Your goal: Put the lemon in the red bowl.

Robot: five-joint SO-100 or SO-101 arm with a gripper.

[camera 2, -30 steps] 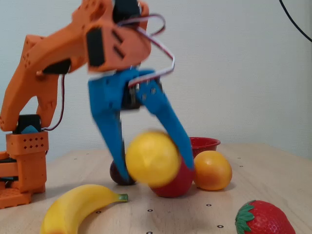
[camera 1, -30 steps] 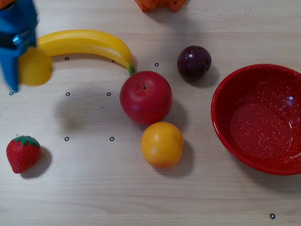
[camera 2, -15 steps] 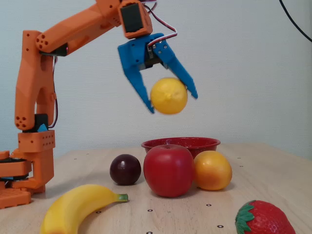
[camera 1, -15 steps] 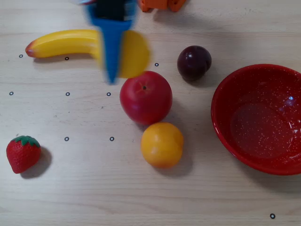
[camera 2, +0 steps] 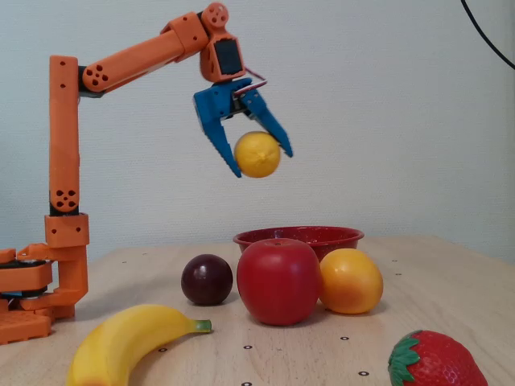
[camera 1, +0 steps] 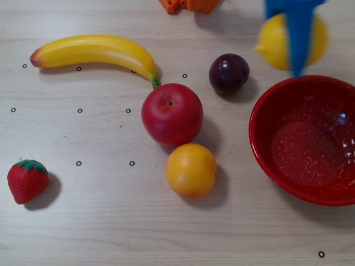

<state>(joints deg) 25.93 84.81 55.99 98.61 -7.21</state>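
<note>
Overhead, I see the blue claw [camera 1: 297,39] clamped on the lemon [camera 1: 274,41] at the top right, just past the rim of the red bowl [camera 1: 266,149] — the bowl sits empty on the tabletop [camera 1: 111,221]. A plum [camera 1: 229,73], apple [camera 1: 172,114] and orange [camera 1: 191,170] lie to its left.

From the fixed view, I see the lemon [camera 2: 257,154] held between the claw's fingers [camera 2: 219,138], high in the air above the bowl [camera 2: 298,238] — well clear of its rim.

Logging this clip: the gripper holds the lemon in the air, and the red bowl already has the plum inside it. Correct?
Not quite. The red bowl is empty; the plum sits on the table beside it, as the overhead view shows. The gripper does hold the lemon in the air.
</note>
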